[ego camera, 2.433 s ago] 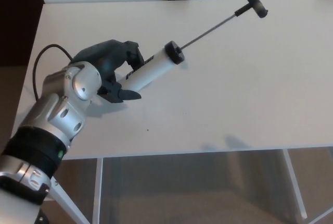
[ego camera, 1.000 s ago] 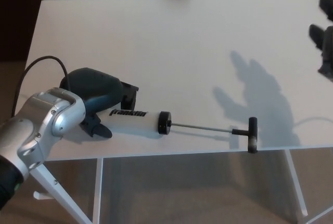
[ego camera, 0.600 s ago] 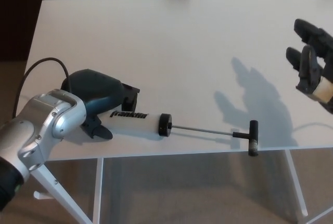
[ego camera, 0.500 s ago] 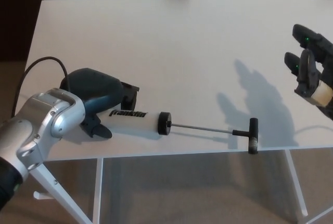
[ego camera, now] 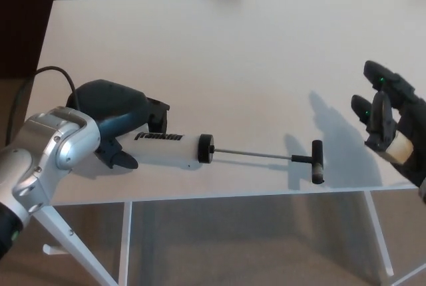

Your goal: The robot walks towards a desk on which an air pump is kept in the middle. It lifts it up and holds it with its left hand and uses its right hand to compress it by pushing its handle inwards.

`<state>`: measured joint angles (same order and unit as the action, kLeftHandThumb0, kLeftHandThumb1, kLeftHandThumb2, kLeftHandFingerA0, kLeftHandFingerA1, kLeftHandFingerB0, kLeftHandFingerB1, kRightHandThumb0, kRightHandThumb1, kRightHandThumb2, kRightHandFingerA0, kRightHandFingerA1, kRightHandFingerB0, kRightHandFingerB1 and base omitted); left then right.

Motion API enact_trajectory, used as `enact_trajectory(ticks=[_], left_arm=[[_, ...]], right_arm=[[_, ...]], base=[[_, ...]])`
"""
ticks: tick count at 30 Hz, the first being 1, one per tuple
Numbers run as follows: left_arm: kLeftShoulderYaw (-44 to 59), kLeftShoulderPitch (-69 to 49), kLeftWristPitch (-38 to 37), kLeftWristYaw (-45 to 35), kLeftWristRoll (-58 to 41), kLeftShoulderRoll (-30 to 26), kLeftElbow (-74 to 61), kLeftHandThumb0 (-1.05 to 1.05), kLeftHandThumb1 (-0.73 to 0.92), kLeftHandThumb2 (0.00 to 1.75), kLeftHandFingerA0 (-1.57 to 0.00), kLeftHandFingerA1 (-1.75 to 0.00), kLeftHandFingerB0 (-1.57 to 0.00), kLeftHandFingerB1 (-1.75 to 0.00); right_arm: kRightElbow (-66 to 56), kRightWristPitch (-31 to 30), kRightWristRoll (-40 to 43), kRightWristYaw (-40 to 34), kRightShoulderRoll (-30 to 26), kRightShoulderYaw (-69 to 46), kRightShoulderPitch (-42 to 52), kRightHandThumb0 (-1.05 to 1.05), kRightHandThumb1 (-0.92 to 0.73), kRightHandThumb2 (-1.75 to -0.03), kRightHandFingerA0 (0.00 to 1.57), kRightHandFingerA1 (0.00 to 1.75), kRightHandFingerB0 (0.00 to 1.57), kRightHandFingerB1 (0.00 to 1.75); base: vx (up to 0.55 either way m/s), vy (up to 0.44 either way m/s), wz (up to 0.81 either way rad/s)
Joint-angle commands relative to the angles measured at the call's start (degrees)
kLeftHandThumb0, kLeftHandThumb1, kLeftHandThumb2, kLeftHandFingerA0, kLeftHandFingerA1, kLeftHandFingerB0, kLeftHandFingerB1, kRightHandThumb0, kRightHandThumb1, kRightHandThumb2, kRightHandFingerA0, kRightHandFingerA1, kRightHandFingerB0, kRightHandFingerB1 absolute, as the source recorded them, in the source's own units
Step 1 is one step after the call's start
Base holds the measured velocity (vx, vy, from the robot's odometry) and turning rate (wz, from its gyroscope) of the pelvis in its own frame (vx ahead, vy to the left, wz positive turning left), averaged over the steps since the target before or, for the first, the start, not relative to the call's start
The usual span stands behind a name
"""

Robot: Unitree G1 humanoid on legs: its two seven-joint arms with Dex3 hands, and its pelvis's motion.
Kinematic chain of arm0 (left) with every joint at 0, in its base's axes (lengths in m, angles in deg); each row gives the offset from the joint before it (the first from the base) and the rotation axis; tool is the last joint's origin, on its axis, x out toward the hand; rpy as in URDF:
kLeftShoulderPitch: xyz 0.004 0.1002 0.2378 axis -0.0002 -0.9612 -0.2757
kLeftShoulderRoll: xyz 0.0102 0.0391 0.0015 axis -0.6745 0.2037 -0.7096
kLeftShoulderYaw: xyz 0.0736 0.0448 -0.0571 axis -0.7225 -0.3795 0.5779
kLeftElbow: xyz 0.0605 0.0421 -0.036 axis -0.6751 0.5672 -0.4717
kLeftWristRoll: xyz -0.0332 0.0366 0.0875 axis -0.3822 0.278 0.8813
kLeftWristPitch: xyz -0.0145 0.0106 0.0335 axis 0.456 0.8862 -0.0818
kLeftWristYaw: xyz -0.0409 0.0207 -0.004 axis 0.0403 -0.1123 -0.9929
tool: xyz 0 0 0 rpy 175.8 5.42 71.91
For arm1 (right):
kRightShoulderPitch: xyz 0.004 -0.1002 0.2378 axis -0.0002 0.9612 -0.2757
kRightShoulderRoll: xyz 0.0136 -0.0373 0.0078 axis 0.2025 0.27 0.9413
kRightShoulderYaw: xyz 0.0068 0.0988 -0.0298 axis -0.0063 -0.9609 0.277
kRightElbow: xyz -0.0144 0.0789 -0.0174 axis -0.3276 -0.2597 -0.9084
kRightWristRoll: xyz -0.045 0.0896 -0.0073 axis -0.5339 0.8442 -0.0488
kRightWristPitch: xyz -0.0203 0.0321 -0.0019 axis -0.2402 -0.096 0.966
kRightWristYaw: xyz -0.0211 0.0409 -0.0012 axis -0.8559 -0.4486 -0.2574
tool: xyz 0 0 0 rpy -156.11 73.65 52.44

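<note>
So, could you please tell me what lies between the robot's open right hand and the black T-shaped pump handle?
Nothing: the head view shows only bare white desk and the hand's shadow between the right hand and the handle.

matt white desk (ego camera: 219, 53), thin metal pump rod (ego camera: 253, 155)

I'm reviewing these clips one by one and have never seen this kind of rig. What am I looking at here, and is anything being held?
The camera sits on a humanoid robot's head, looking down at a white desk. The left hand, dark and bulky, is closed around the white barrel of an air pump. The pump's thin rod is drawn out, ending in a black T-handle near the desk's front edge. The right hand is open at the picture's right, holding nothing, apart from the handle.
</note>
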<state>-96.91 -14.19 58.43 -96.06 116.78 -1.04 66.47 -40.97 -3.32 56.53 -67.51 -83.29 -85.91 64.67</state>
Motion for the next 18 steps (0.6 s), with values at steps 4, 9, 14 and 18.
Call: enact_trajectory(ticks=[4, 9, 14, 18], left_arm=[[0.91, -1.28, -1.70, 0.17, 0.51, -0.81, 0.46, -0.26, 0.64, 0.62, -0.80, -1.57, -0.62, -0.95], [0.99, -1.11, -0.98, -0.30, 0.57, -0.49, 0.41, -0.19, 0.71, 0.53, -0.65, -1.68, -0.46, -1.37], [0.97, -0.86, -0.50, -0.56, 0.80, -0.02, 0.15, -0.18, 0.70, 0.54, -0.69, -1.67, -0.51, -1.26], [1.17, -0.88, -0.56, -0.59, 0.43, 0.26, 0.25, -0.18, 0.71, 0.53, -0.68, -1.68, -0.49, -1.40]], right_arm=[[-4.12, 1.71, 0.45, -0.60, 4.95, -0.26, 3.83, -0.79, -0.77, -1.13, 0.00, 0.21, 0.00, 0.18], [-4.98, 1.34, -0.64, -1.41, 6.76, 0.51, 4.44, -0.84, -0.86, -1.15, 0.00, 0.16, 0.00, 0.14], [-5.91, 1.40, -1.87, -1.74, 7.81, 1.10, 4.98, -0.87, -0.87, -1.16, 0.00, 0.14, 0.00, 0.11], [-5.75, 1.12, -2.30, -1.87, 7.84, 0.88, 4.70, -0.83, -0.87, -1.16, 0.00, 0.16, 0.00, 0.14]], base=[[0.00, 0.000, 0.00], [0.00, 0.000, 0.00], [0.00, 0.000, 0.00], [0.00, 0.000, 0.00]])
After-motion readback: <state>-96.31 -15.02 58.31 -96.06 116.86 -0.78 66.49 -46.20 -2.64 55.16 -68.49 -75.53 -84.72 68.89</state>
